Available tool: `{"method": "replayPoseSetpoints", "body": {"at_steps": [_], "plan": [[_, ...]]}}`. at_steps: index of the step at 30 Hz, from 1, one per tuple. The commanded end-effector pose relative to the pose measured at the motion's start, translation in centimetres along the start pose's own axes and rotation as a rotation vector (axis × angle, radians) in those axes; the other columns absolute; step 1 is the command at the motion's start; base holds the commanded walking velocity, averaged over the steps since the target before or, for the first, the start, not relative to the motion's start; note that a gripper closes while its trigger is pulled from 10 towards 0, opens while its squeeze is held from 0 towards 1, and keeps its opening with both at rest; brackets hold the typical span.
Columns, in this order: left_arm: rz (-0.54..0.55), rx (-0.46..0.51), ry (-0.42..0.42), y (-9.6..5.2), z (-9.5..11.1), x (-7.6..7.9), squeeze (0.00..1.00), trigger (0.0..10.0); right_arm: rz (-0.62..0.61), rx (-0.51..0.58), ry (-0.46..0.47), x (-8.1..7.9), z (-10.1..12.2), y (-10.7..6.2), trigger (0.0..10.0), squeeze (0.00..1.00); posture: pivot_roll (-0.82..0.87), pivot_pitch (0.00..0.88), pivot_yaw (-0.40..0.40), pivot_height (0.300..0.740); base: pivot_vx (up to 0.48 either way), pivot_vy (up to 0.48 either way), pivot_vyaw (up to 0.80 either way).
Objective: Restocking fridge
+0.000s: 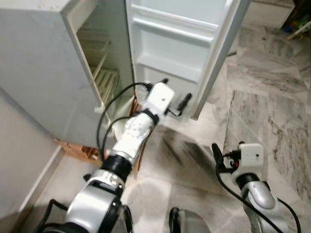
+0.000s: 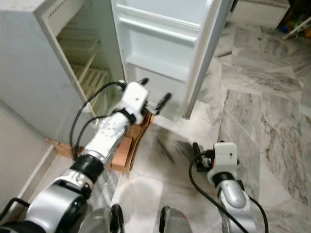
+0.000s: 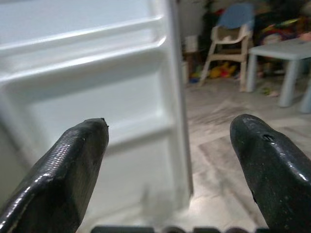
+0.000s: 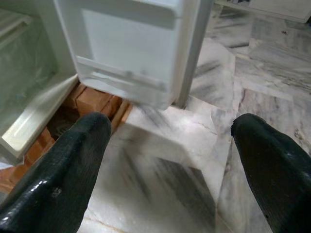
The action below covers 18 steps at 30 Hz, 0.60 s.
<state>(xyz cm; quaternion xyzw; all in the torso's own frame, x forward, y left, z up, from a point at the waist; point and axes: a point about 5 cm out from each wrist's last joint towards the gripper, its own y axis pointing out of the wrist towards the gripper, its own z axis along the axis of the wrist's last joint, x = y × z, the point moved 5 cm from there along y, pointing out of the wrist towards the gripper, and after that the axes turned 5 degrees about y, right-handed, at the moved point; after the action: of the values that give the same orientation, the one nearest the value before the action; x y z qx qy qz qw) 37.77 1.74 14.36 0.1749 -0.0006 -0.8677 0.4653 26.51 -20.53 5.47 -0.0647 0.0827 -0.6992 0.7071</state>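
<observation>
A white fridge [image 1: 43, 73] stands open, with bare wire shelves [image 1: 104, 73] inside. Its door [image 1: 175, 43] is swung wide and shows white door shelves with nothing on them. My left gripper [image 1: 178, 88] is stretched out to the door's lower edge. It is open and holds nothing, and in the left wrist view its fingers [image 3: 73, 165] frame the door's inner face. Low on the right, over the floor, my right gripper [image 4: 170, 124] also hangs open with nothing in it. No food or drink item can be seen.
Brown wooden blocks [image 4: 92, 99] prop up the fridge's base. The floor [image 1: 262, 97] is grey-veined marble, open to the right of the door. A child's chair [image 3: 233, 34] and a small pale table [image 3: 286, 53] stand far beyond the door.
</observation>
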Motion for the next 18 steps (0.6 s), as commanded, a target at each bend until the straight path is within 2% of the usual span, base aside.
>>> {"method": "replayPoseSetpoints", "body": {"at_steps": [1,2,4,5,6,10,18], "plan": [[0.006,-0.048,-0.018,-1.4,-1.4,-0.1,0.00,10.0,0.010,0.005,-0.002,-0.2,0.0,0.0,10.0,0.00,-0.10,0.106,-0.004,0.740,0.000,-0.465,0.00],[0.013,-0.076,-0.021,-2.5,-2.2,-0.2,0.00,10.0,0.011,0.004,-0.007,-0.2,0.0,0.1,10.0,0.00,-0.10,0.106,-0.004,0.740,0.000,-0.465,0.00],[0.043,-0.111,-0.021,-3.9,-3.4,-0.6,0.00,10.0,0.012,0.008,0.000,-0.3,0.0,0.1,10.0,0.00,-0.09,0.105,-0.006,0.740,0.000,-0.463,0.00],[0.043,-0.111,-0.021,-3.9,-3.4,-0.6,0.00,10.0,0.012,0.008,0.000,-0.3,0.0,0.1,10.0,0.00,-0.09,0.105,-0.006,0.740,0.000,-0.461,0.00],[0.058,-0.127,-0.027,-4.5,-3.9,-0.7,0.00,10.0,0.014,0.010,0.003,-0.3,0.0,0.2,10.0,0.00,-0.08,0.104,-0.007,0.740,0.000,-0.454,0.00],[0.060,-0.130,-0.025,-4.9,-3.9,-0.6,0.00,10.0,0.020,0.019,-0.001,-0.3,0.2,0.6,10.0,0.00,-0.07,0.100,-0.012,0.740,0.060,-0.437,0.00],[0.061,-0.142,-0.030,-5.2,-3.6,-0.4,0.00,10.0,0.027,0.052,-0.015,-0.7,1.0,1.4,10.0,0.00,-0.07,0.093,-0.015,0.740,0.333,-0.340,0.00]]}}
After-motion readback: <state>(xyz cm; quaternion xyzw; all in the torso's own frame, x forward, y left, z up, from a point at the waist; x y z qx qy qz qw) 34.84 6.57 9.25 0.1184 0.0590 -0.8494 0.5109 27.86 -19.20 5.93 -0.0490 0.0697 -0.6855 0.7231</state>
